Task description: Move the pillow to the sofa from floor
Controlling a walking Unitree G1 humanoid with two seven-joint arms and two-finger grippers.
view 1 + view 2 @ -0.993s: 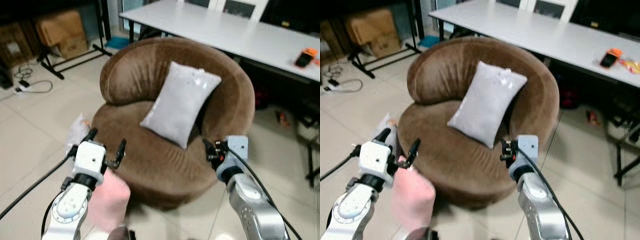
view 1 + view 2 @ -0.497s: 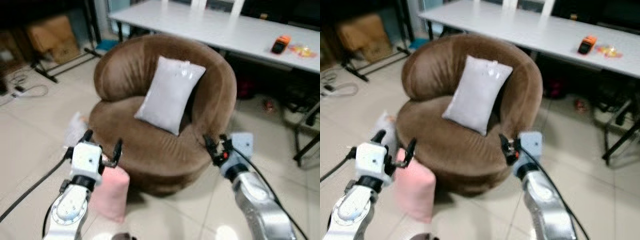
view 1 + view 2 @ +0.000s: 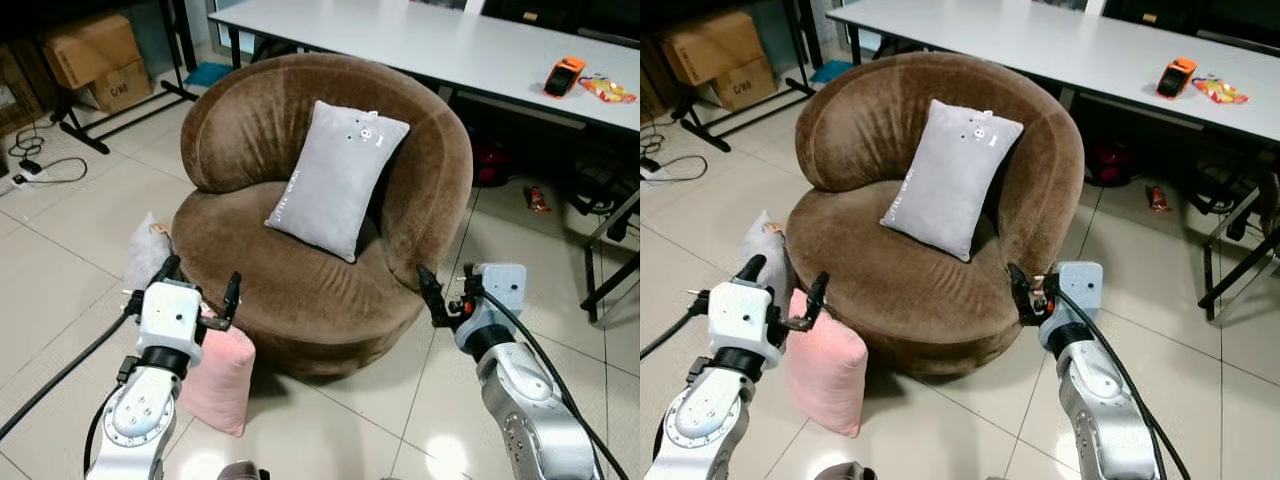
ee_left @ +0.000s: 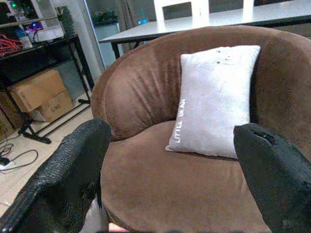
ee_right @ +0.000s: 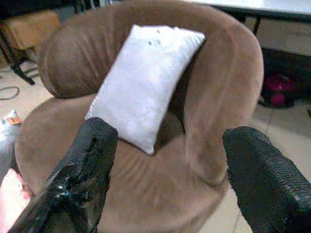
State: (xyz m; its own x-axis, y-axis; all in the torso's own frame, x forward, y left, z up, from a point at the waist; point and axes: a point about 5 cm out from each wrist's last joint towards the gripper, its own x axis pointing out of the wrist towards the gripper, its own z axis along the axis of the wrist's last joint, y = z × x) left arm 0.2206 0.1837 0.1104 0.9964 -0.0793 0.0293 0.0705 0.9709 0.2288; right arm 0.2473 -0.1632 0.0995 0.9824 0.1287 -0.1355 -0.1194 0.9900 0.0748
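Note:
A pink pillow (image 3: pixel 218 375) stands on the tiled floor against the left front of the round brown sofa (image 3: pixel 300 290). My left gripper (image 3: pixel 200 285) hovers open just above the pink pillow and holds nothing. A grey pillow (image 3: pixel 335 178) leans upright against the sofa's backrest and is also in the left wrist view as the grey pillow (image 4: pixel 216 99). Another grey pillow (image 3: pixel 145 258) lies on the floor beside the sofa's left side. My right gripper (image 3: pixel 447 295) is open and empty at the sofa's right front edge.
A long white table (image 3: pixel 420 45) runs behind the sofa with an orange device (image 3: pixel 565 75) on it. Cardboard boxes (image 3: pixel 95 60) and a black rack leg (image 3: pixel 130 110) stand at the back left. A cable (image 3: pixel 40 170) lies on the floor. Black chair legs (image 3: pixel 610 250) stand at the right.
The whole view has shifted and drawn back from the sofa. The pink pillow, close under my left gripper a second ago, still stands on the floor against the sofa.

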